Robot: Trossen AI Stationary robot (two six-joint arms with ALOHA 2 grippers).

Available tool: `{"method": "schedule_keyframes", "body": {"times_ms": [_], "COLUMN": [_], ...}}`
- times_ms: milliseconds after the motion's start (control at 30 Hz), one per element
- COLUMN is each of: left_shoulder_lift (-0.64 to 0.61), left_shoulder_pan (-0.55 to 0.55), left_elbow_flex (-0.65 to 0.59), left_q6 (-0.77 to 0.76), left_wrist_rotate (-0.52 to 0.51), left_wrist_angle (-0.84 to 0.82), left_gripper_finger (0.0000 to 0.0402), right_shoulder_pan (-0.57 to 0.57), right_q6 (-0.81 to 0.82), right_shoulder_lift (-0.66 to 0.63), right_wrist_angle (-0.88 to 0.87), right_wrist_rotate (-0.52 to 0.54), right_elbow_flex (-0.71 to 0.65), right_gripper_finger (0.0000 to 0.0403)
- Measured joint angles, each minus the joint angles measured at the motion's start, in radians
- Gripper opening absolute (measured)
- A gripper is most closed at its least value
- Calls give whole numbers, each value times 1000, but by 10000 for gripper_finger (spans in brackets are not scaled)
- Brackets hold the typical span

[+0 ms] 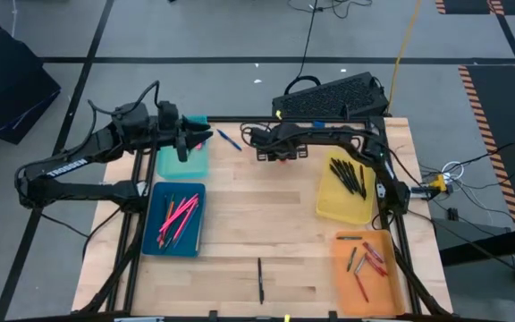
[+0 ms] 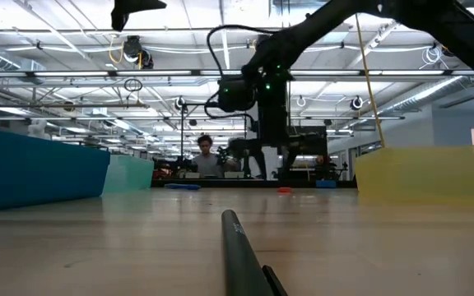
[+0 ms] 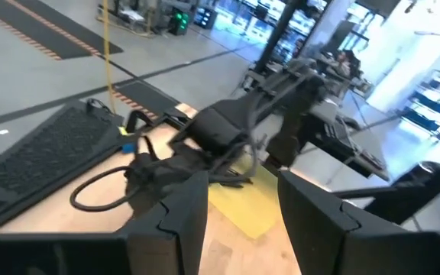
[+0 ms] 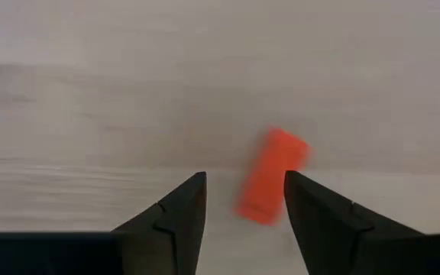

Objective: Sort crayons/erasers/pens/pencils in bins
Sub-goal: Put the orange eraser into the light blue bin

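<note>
Item: sorting station, wooden bench (image 1: 266, 228), two arms, four bins.

High view only: full layout. Teal bin (image 1: 183, 161) at the far left, dark blue bin (image 1: 174, 219) just nearer, holding long pink sticks (image 1: 178, 217). Yellow bin (image 1: 347, 188) on the right with black sticks (image 1: 350, 175); orange bin (image 1: 365, 259) nearer on that side with red crayons (image 1: 371, 261). A lone black pen (image 1: 260, 279) lies on bare wood at the near middle. A blue pen (image 1: 229, 139) lies near the far edge, between the two grippers.

Low view only: the black pen (image 2: 241, 259) seen end-on, close to the lens; the walls of the blue, teal and yellow bins; a small red eraser (image 2: 284, 190) far off on the bench surface below the descending arm; a person (image 2: 206, 158) seated in the room beyond.

Right wrist view only: the red eraser (image 4: 273, 176), a stubby block lying flat on the wood, tilted, between the fingers and closer to one of them, apparently untouched.

Right gripper (image 1: 278, 154): arm reaches across from the right side to the far middle of the bench, low over the eraser; fingers spread apart, holding nothing.

Left gripper (image 1: 195, 141): arm raised over the teal bin at the far left, pointing toward the right arm. Left wrist view shows its fingers (image 3: 183, 218) parted, empty, with the right arm and the yellow bin beyond.
</note>
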Motion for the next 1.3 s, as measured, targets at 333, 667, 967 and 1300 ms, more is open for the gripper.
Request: {"method": "schedule_keyframes", "body": {"times_ms": [333, 667, 967, 1300], "left_shoulder_lift": [0, 0, 0, 0], "left_shoulder_pan": [-81, -85, -85, -75], "left_elbow_flex": [0, 0, 0, 0], "left_q6": [66, 87, 114, 151], "left_wrist_rotate": [0, 1, 1, -118], "left_wrist_angle": [-2, -7, -19, -216], "left_gripper_finger": [161, 161, 161, 161], "right_shoulder_pan": [-2, -6, -14, 9], "right_q6": [127, 194, 199, 115], "right_shoulder_lift": [-1, -5, -4, -81], "right_wrist_angle": [128, 169, 166, 185], "right_wrist_rotate": [-17, -21, -20, 64], "right_elbow_flex": [-86, -121, -123, -129], "right_gripper_finger": [171, 148, 79, 64]}}
